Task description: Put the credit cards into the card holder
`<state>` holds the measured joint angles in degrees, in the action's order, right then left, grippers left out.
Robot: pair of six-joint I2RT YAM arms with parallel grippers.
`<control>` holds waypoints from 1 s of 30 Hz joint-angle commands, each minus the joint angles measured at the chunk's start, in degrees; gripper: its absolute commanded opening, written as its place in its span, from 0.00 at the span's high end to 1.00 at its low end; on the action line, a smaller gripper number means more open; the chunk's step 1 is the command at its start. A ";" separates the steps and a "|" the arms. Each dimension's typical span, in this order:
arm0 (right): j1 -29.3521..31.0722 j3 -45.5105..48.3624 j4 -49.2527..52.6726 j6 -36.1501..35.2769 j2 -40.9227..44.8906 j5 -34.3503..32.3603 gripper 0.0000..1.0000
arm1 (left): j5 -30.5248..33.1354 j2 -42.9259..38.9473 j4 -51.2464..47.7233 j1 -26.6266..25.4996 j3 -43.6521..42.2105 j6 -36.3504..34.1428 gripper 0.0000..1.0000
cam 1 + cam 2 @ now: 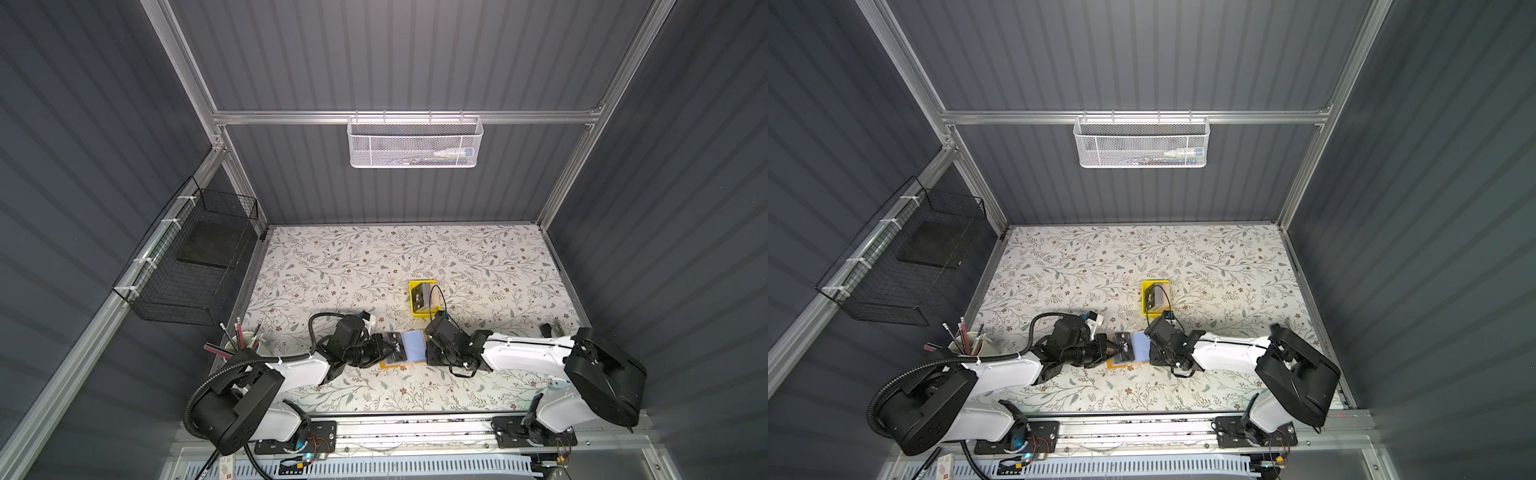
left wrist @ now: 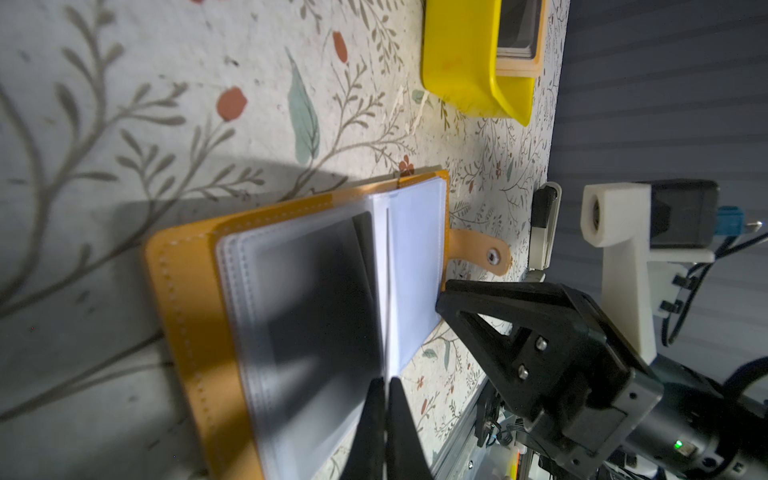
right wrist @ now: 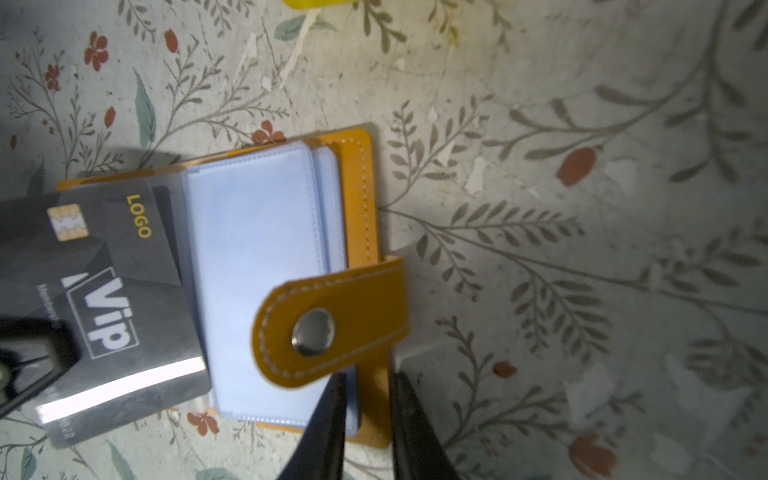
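Left gripper (image 1: 390, 352) is clamped tight on the black plastic "VIP" credit card (image 3: 116, 299), holding it over the left sleeve page of the open mustard leather card holder (image 3: 358, 187), which lies on the floral-patterned table (image 1: 353, 257). Right gripper (image 3: 367, 380) straddles the holder's strap-side cover edge with its jaws narrowly apart; whether it is pinching, can't tell. Spare cards (image 1: 424, 298) sit in the bright-yellow plastic tray (image 1: 415, 286) just beyond.

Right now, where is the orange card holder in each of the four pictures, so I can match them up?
In a top view: card holder low centre.
In a top view: card holder again low centre.
Left wrist: card holder mid-picture, lying open.
Right wrist: card holder left of centre, strap folded over.
Shared landmark: yellow tray, near it in all four.
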<state>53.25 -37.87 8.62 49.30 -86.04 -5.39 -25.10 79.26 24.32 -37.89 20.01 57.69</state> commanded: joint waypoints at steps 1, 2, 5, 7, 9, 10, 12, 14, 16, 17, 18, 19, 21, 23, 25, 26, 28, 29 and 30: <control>0.27 0.11 3.12 0.06 -1.94 -0.83 0.79 | -1.22 1.34 2.02 0.27 -0.01 0.74 1.00; 0.31 0.10 3.23 0.06 -1.94 -0.82 0.79 | -1.44 1.78 2.51 0.28 0.00 0.97 1.00; 0.36 0.13 3.15 0.09 -2.01 -0.86 0.79 | -2.29 2.97 4.18 0.38 -0.14 1.69 1.00; 0.36 0.10 3.08 0.12 -2.11 -0.94 0.79 | -2.55 3.90 4.97 0.43 -0.23 2.05 1.00; 0.36 0.14 3.14 0.13 -2.13 -0.94 0.79 | -2.99 4.68 5.81 0.45 -0.32 2.40 1.00; 0.36 0.15 3.15 0.12 -2.09 -0.94 0.79 | -3.23 5.19 6.38 0.55 -0.34 2.60 1.00; 0.38 0.20 3.15 0.19 -2.20 -0.94 0.79 | -3.75 6.06 7.29 0.54 -0.40 2.89 1.00; 0.36 0.28 3.06 0.33 -2.24 -0.99 0.79 | -4.12 7.05 8.54 0.58 -0.65 3.42 1.00; 0.36 0.33 3.08 0.33 -2.36 -0.94 0.79 | -4.67 7.80 9.72 0.71 -0.98 3.96 1.00; 0.36 0.34 3.06 0.28 -2.29 -0.94 0.79 | -4.85 8.12 9.92 0.79 -1.03 4.14 1.00; 0.36 0.38 3.06 0.34 -2.31 -0.96 0.79 | -5.10 8.35 10.16 0.89 -1.08 4.22 1.00; 0.36 0.42 3.07 0.30 -2.31 -1.01 0.79 | -5.41 8.61 10.40 0.97 -1.11 4.34 1.00; 0.36 0.32 2.98 0.33 -2.37 -0.99 0.79 | -6.00 9.05 10.72 1.15 -1.09 4.53 1.00; 0.36 0.32 3.00 0.28 -2.38 -0.92 0.79 | -6.46 9.33 10.88 1.37 -1.03 4.62 1.00; 0.36 0.30 2.95 0.31 -2.58 -0.97 0.80 | -6.79 9.33 10.85 1.50 -0.95 4.62 1.00; 0.36 0.19 2.91 0.30 -2.71 -0.94 0.80 | -6.89 9.09 10.73 1.66 -0.94 4.60 1.00; 0.36 0.12 3.02 0.23 -2.87 -0.94 0.79 | -6.89 8.26 9.66 1.85 -0.64 4.31 1.00; 0.36 0.16 3.11 0.23 -2.99 -1.10 0.80 | -6.89 7.79 8.93 1.92 -0.42 3.97 1.00; 0.37 0.16 3.20 0.24 -3.04 -1.12 0.79 | -6.87 7.40 8.09 1.94 -0.21 3.61 1.00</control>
<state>53.30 -38.20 9.06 49.32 -86.48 -6.68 -30.44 87.37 34.68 -35.90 19.79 61.78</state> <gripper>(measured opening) 0.205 0.047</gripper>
